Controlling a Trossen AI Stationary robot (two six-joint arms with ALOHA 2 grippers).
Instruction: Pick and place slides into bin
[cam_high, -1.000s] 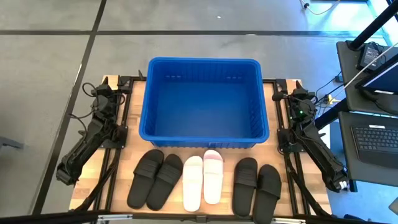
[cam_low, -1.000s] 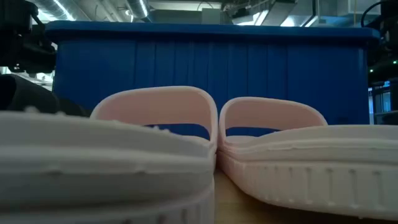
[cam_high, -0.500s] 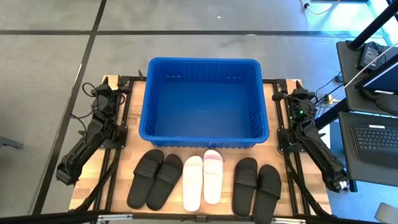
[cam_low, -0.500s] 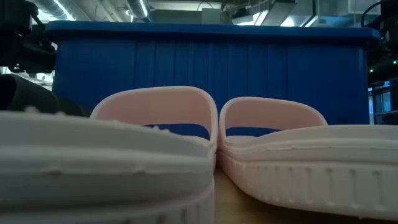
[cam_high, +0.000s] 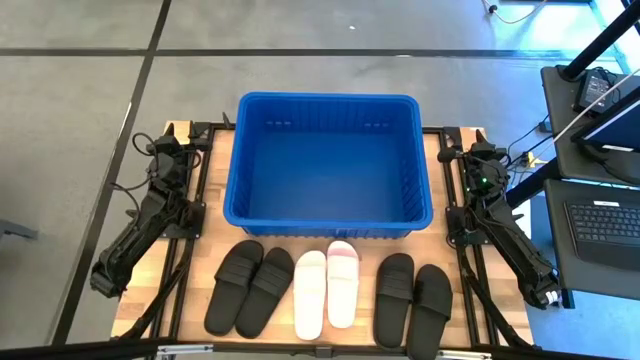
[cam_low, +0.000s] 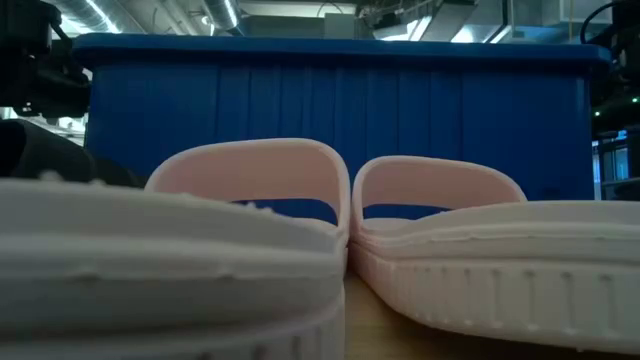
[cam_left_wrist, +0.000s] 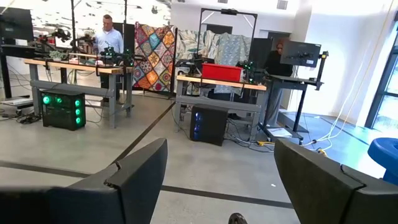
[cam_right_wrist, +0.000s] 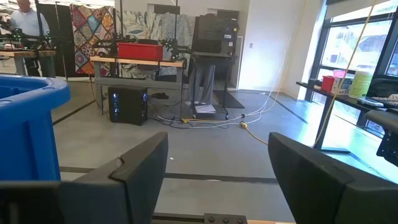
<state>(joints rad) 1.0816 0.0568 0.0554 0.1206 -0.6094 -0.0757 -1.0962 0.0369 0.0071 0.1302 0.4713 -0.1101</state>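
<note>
The blue bin (cam_high: 328, 165) stands at the table's far middle and is seen empty. Six slides lie soles down in a row along the near edge: a black pair (cam_high: 250, 287) at the left, a pale pink/white pair (cam_high: 325, 288) in the middle, a black pair (cam_high: 413, 299) at the right. The low view shows the pale pair (cam_low: 330, 240) close up with the bin wall (cam_low: 340, 100) behind. My left gripper (cam_left_wrist: 221, 180) is open and empty at the table's left edge. My right gripper (cam_right_wrist: 217, 180) is open and empty at the right edge.
Black frame rails (cam_high: 185, 270) run along both sides of the table. A desk with a laptop (cam_high: 605, 225) stands right of the table. People (cam_left_wrist: 111, 37) stand at benches far off in the room.
</note>
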